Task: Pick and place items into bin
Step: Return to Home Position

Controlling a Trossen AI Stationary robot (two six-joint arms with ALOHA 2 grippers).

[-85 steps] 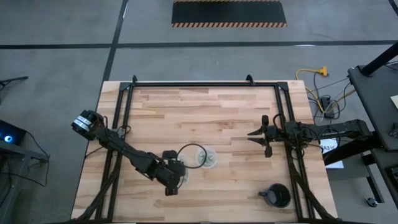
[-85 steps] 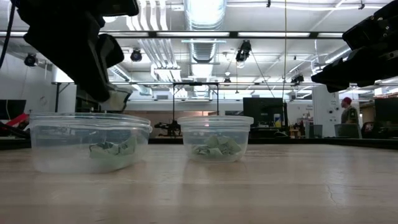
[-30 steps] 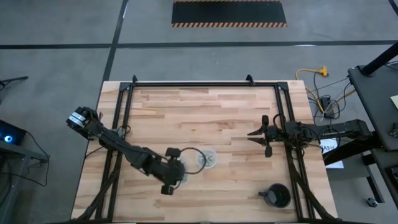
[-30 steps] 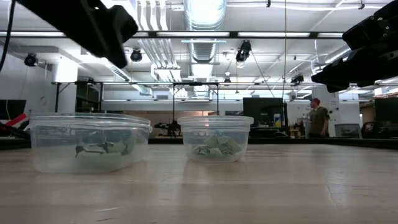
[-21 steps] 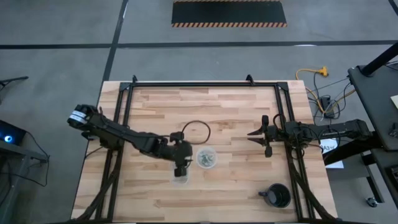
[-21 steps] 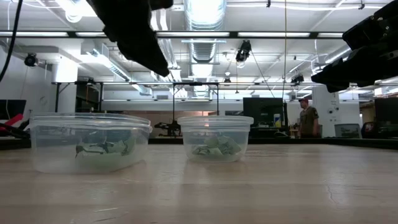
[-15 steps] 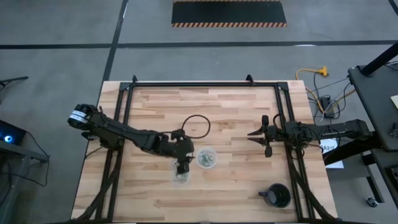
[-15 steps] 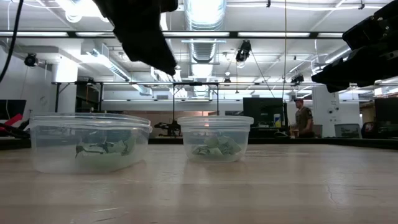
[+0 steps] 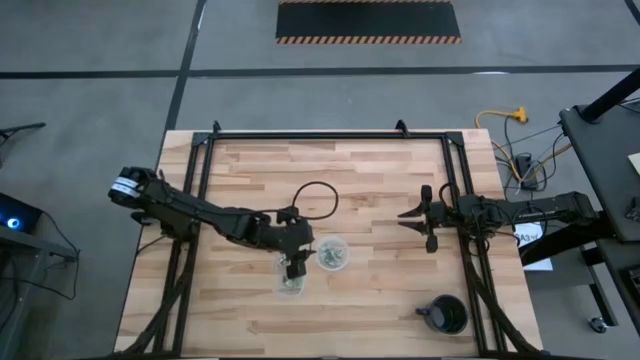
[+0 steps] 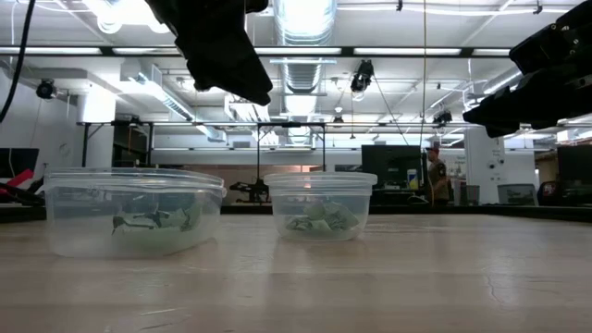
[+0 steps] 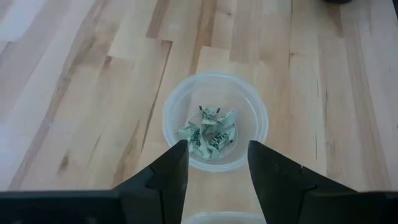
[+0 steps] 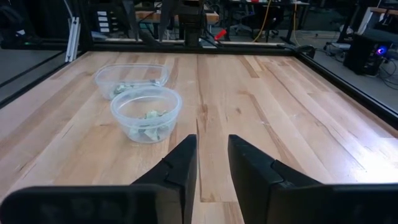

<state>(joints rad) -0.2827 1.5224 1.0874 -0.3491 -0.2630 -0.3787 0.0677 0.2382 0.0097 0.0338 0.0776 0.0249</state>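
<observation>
Left hand [image 11: 217, 145] is seen hovering above the two clear bins near the middle of the tabletop [image 9: 380, 170]. Its fingers [image 11: 171, 177] are partly open and nothing is pinched between them. In the low view the left arm is raised well above both rims, touching neither.

The items [image 11: 209, 134], small crumpled pale green packets, are found inside the bins: a small heap in the near bin [image 10: 74, 217] and another in the far bin [image 10: 321, 178]. The two bins are set just beside each other. No loose packet can be made out on the bare wood, though pieces this small could be missed.

Right hand [image 12: 211, 138] is parked low at the right side of the tabletop, well apart from the bins, pointed toward them. Its fingers are parted by a narrow gap and nothing is held. A black mug [image 9: 447, 315] is left at the near right corner, untouched. A person [image 10: 432, 171] is seen far off in the room behind.

Step judged: placing is done and the left arm is still over the bins. Task judged near its end.

Next move: the left arm should be lifted and drawn toward its own side, kept clear of the rims so neither bin is knocked.
</observation>
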